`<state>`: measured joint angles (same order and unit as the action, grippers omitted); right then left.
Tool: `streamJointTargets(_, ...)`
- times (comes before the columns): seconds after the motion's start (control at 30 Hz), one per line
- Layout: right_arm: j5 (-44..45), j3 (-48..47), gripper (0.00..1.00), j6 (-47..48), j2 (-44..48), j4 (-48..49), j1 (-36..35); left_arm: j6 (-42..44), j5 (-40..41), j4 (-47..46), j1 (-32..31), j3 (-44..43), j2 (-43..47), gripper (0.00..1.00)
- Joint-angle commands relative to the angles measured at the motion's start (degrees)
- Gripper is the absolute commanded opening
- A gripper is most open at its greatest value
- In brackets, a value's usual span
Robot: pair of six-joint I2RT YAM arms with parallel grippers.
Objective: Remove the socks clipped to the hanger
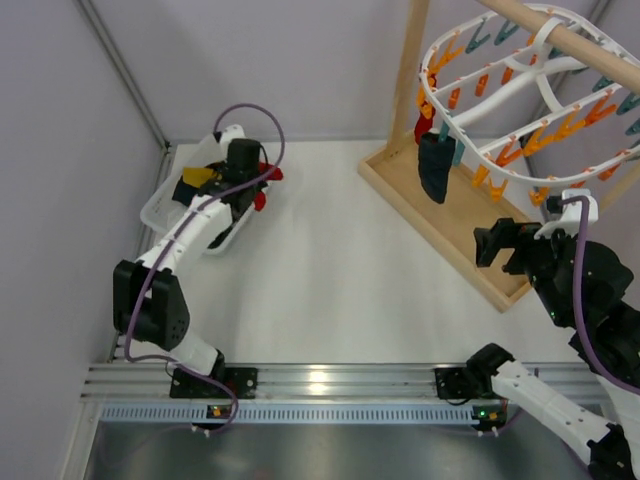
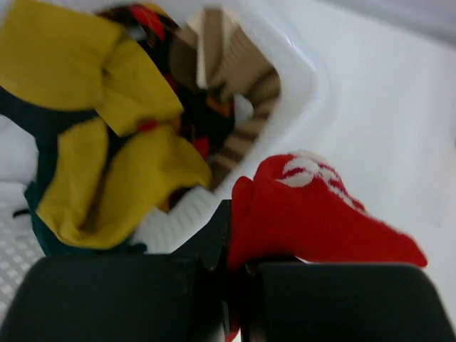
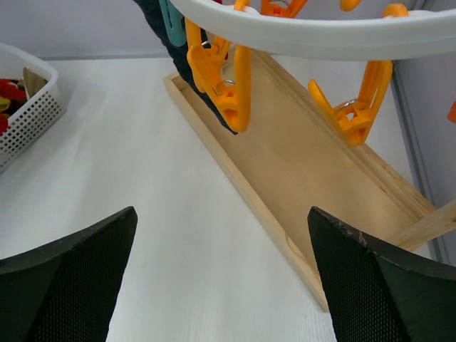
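The white oval hanger (image 1: 520,90) hangs from the wooden stand at the right, ringed with orange and teal clips. A dark navy sock (image 1: 435,165) dangles from a clip on its left side, with a bit of red fabric (image 1: 420,128) behind it. My right gripper (image 1: 495,245) is open and holds nothing, below the hanger's rim (image 3: 320,32) and to the right of the navy sock (image 3: 178,53). My left gripper (image 1: 255,190) is shut on a red sock (image 2: 313,214) with a white mark, at the edge of the white basket (image 2: 299,92). Mustard yellow socks (image 2: 107,128) lie inside the basket.
The wooden stand's tray base (image 3: 306,171) runs diagonally under the hanger, its post at the far end. The basket (image 1: 160,205) stands at the back left by the wall and also holds a brown-striped sock (image 2: 242,78). Orange clips (image 3: 221,85) hang ahead of my right gripper.
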<state>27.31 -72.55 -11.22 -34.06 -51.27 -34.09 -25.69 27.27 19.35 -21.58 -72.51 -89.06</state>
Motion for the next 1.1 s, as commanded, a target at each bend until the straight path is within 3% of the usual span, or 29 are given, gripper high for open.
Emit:
streamJointTargets(0.0, -2.09, 0.57, 0.99, -0.99, 1.37, -0.5, -0.81, -2.34, -6.17, 0.94, 7.86, -7.72, -3.38, 0.0)
streamJointTargets(0.1, -2.26, 0.13, 1.0, -0.91, 1.81, -0.85, -0.81, -3.31, -7.4, 2.53, 12.95, -15.01, -9.79, 0.0)
streamJointTargets(0.2, -2.26, 0.4, 0.99, -0.64, 1.98, -0.85, -0.81, -3.13, -6.09, 6.02, 14.9, -23.43, -15.25, 0.16)
streamJointTargets(0.23, -2.26, 0.66, 0.99, -0.55, 2.07, -0.85, -0.89, -3.05, -6.08, 7.0, 14.99, -24.68, -16.14, 0.24)
streamJointTargets(0.3, -2.09, 1.27, 0.99, -0.47, 2.07, -0.68, -0.81, -3.92, -6.61, 7.28, 14.99, -25.14, -16.24, 0.78)
streamJointTargets(0.33, -1.91, 1.36, 0.99, -0.55, 2.16, -0.59, -0.81, -4.54, -6.26, 7.28, 14.99, -23.83, -15.71, 0.87)
streamJointTargets(0.4, -1.65, 1.54, 0.99, -0.47, 2.16, -0.15, -0.81, -5.76, -5.13, 7.28, 14.99, -22.68, -14.23, 0.94)
streamJointTargets(0.6, -1.38, 1.27, 0.99, -0.46, 2.16, -0.33, -0.81, -6.39, -9.41, 6.92, 13.86, -18.11, -7.38, 0.98)
streamJointTargets(0.73, -1.82, 2.41, 0.99, -1.52, 4.17, 0.81, -0.81, 0.01, -14.51, 6.57, 5.52, -20.82, -6.92, 0.98)
streamJointTargets(0.8, -2.52, 3.38, 0.99, -2.04, 5.49, 1.51, -0.81, 2.56, -23.19, 6.23, -0.37, -22.58, -8.93, 0.98)
streamJointTargets(0.87, -4.01, 4.43, 0.99, -1.79, 8.39, 4.4, -0.81, 3.89, -38.34, 4.3, -4.5, -25.22, -10.87, 0.98)
streamJointTargets(0.97, -8.06, 6.54, 0.99, -1.87, 12.35, 8.19, -0.81, 6.86, -47.36, -0.26, -9.59, -28.39, -14.65, 0.98)
streamJointTargets(1.0, -9.02, 6.9, 1.0, -2.57, 13.05, 8.46, -0.81, 7.49, -52.7, -3.33, -10.57, -27.34, -14.92, 0.98)
streamJointTargets(1.07, -9.64, 7.08, 1.0, -2.75, 14.11, 8.29, -0.81, 8.72, -55.2, -13.68, -13.73, -24.97, -14.48, 0.98)
